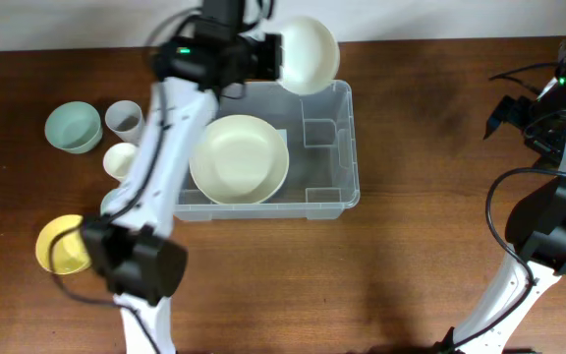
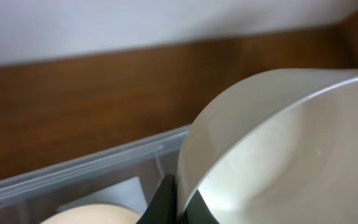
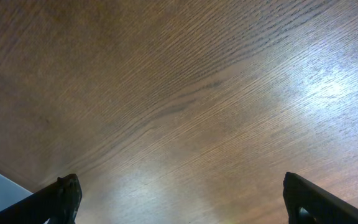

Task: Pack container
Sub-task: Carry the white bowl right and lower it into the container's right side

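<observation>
Left gripper [image 1: 271,57] clamped on its load's rim, 12 o'clock | right gripper [image 3: 182,193] jaws wide, empty, 3 o'clock, out of the way | large clear rectangular plastic container [image 1: 350,147] at table centre | wide cream round bowl [image 1: 239,157] inside, 9 o'clock half | smaller cream round bowl [image 1: 311,51] held tilted over container's 1 o'clock corner, likely to go in beside the first.

We see the cream bowl [image 2: 278,149] run off the left wrist view's right and bottom edges, with the left gripper [image 2: 179,202] just a dark sliver beneath it. Overhead, the left arm [image 1: 160,147] hides the container's [image 1: 347,147] left wall and part of the yellow bowl [image 1: 55,246].
</observation>
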Motion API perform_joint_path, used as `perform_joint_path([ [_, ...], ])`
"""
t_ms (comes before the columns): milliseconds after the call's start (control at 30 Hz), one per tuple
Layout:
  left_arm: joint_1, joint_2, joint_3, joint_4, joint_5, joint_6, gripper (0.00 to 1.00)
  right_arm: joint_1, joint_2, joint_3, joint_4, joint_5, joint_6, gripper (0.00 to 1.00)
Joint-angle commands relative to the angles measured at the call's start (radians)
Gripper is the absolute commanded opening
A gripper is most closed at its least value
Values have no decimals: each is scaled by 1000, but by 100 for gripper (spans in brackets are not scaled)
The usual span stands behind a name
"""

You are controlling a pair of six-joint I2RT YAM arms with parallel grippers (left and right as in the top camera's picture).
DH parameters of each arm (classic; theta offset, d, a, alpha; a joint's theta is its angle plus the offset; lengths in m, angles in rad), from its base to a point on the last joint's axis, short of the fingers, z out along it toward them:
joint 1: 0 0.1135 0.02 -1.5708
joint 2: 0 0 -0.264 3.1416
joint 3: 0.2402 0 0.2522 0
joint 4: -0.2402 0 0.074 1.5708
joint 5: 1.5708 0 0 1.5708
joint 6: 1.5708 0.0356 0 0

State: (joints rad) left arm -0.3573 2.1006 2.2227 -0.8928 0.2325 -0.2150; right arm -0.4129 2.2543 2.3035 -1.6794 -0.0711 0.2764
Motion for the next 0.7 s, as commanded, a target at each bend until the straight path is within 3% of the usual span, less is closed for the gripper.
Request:
perform_joint_path([
  [0, -42, 80, -6, -2, 9, -4, 1, -6, -40, -3, 0, 4, -6, 99],
  [333, -73, 225, -6, -32, 3, 7, 1, -6, -40, -3, 0, 4, -6, 99],
  [667, -43, 252, -6, -78, -64, 7, 1, -6, -40, -3, 0, 4, -6, 99],
])
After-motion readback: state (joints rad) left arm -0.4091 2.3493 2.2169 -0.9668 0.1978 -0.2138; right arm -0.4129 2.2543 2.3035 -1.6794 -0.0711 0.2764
